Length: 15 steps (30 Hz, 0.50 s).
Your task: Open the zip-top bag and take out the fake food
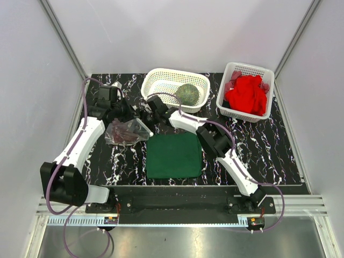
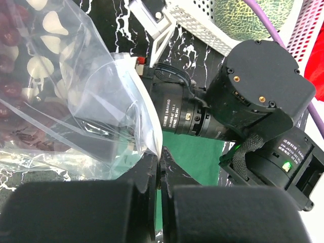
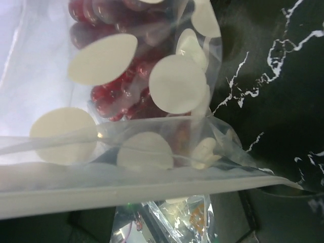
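Two grippers at zip-top bag (image 1: 127, 132), centre-left of top view. Left gripper (image 2: 159, 160) clenched on bag edge. Right gripper (image 1: 144, 114): part open, not holding yet. Red berries (image 3: 109, 94) apparently inside bag; green ball (image 1: 187, 94) in white basket (image 1: 156, 86).

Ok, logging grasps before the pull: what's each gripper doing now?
Left gripper: shut on the zip-top bag edge.
Right gripper: part open, not holding yet.

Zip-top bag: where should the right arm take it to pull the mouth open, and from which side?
Likely the flat zip strip at the mouth of the zip-top bag, approached from its right in the top view, where the right gripper sits. The left fingers seem to pinch a film edge, and the red berries weigh the far end, so a sideways pull should part it.
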{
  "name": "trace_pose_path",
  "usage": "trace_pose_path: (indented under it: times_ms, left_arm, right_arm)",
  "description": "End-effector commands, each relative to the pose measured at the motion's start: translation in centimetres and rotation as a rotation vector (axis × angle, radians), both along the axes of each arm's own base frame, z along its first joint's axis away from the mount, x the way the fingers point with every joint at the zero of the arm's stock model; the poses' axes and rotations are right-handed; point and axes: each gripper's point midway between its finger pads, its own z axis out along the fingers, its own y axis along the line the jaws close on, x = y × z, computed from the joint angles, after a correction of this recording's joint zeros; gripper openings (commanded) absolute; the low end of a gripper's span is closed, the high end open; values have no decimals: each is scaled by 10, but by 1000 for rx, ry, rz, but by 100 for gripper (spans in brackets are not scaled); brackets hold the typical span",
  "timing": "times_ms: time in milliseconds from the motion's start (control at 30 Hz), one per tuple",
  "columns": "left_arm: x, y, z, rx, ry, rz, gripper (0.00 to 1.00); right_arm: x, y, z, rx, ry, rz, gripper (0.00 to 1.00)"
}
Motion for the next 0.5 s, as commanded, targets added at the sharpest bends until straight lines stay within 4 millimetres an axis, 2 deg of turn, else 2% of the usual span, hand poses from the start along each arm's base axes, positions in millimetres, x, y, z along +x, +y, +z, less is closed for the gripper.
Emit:
trace_pose_path:
  times_ms: [0,200,300,367,400,467]
  left_arm:
    - [7,-9,15,-41,-56,-26,0]
    - [6,-7,14,-30,-58,-21,0]
    - [5,-5,15,-25,-66,-18,0]
    - [4,-4,16,-14,-72,-18,0]
    - [4,-2,17,-2,-75,-13,0]
    - [2,2,21,21,-88,-15,0]
  right_arm:
    - [-6,4,-24,-39,45,4,73]
    - [-6,10,-31,-38,69,5,71]
    - [-6,11,-29,-35,74,2,62]
    - [-7,12,-21,-21,77,9,48]
    - [-5,10,-17,-19,72,6,33]
    - [2,2,-1,-13,54,-18,20]
